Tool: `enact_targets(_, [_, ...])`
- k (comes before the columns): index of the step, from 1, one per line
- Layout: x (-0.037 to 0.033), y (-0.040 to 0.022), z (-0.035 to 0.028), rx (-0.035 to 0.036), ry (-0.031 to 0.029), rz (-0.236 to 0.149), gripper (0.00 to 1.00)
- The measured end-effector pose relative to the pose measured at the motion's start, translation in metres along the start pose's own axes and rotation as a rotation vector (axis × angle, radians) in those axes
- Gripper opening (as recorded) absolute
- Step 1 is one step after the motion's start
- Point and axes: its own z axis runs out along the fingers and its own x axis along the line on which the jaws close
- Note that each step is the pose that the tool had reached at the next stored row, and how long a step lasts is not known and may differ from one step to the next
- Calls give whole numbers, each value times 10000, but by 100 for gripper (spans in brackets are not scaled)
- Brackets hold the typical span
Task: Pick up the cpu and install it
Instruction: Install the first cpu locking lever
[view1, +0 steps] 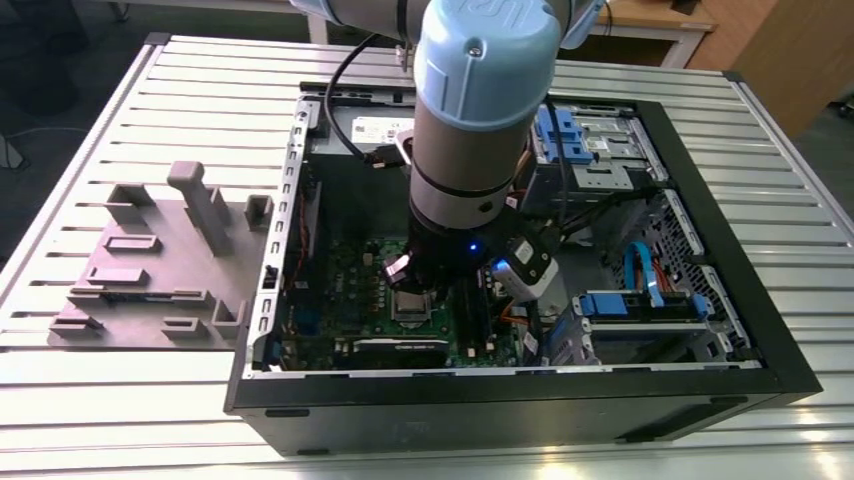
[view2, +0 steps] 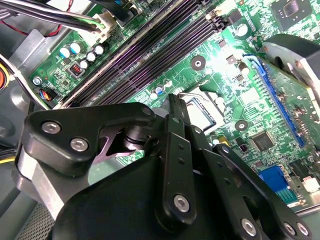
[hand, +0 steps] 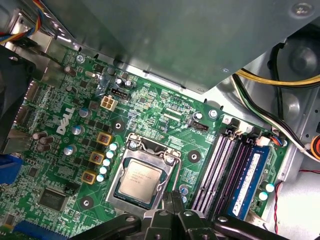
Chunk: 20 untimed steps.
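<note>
The cpu (hand: 141, 177) is a small silvery square with a pale greenish rim. It lies flat in the dark socket on the green motherboard (hand: 165, 110), inside the socket's open metal frame (hand: 131, 145). My gripper (hand: 172, 199) hovers just beside the socket's edge, its two thin black fingers pressed together with nothing between them. In the second wrist view the gripper (view2: 172, 104) stands in front of the cpu (view2: 202, 112). In the exterior view the arm reaches down into the open computer case (view1: 727, 180), with the gripper (view1: 414, 298) low over the board.
Long memory slots (hand: 217, 167) run beside the socket, with a blue-labelled stick (hand: 250, 175) in one. A large grey metal box (hand: 175, 40) overhangs the board. Cables (hand: 280, 80) and blue drive bays (view1: 641, 305) crowd the case. A grey fixture (view1: 160, 260) sits outside on the slatted table.
</note>
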Motion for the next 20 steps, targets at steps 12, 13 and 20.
enact_targets(12, [0,0,-2,-1,2,-29,10])
enact_targets(13, [0,0,-2,-3,7,-118,10])
enact_targets(20, [1,1,0,-19,23,-504,10])
